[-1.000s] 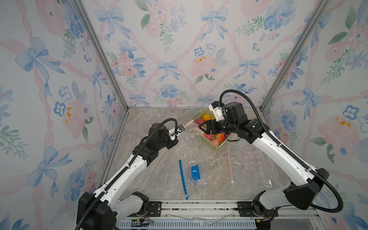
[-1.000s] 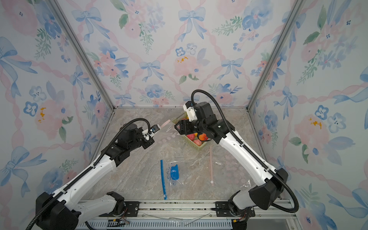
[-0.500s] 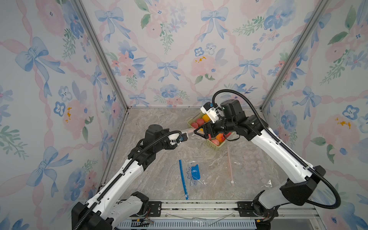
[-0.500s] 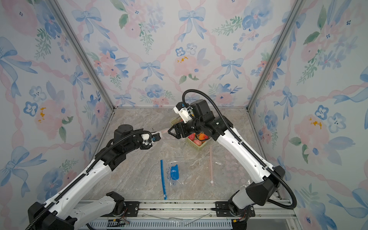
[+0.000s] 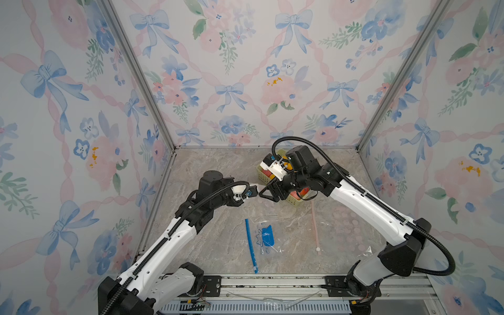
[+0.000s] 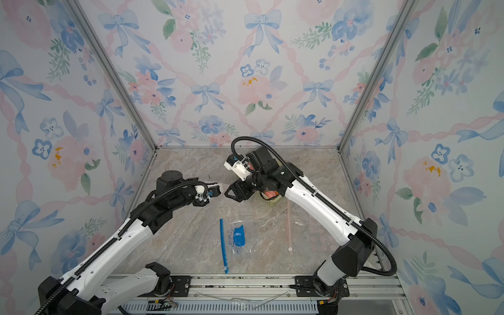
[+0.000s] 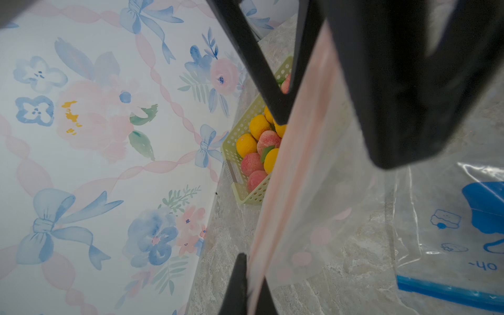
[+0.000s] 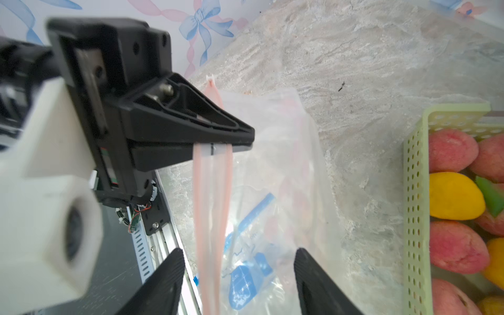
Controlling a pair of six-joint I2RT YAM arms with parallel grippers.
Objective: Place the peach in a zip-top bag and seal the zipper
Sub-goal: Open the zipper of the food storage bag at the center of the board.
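Bag-opening step: the left pincer (image 8: 241, 141) pinches the pink-zippered bag (image 8: 275, 169) aloft by its rim. The right pincer (image 8: 240, 263), spread, flanks the zipper and likely must grip one lip next. The peach (image 7: 268, 140) lies in the far basket (image 7: 236, 128).

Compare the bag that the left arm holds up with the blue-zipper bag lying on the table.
Zipper: the held bag has a pink strip, while the blue-zipper bag has a blue one.
Pose: the held bag hangs from the shut left end effector, while the blue-zipper bag lies flat on the table.
Print: the held bag carries pale pink dots, and the blue-zipper bag carries a blue figure.
Both are clear plastic, and neither holds a peach.
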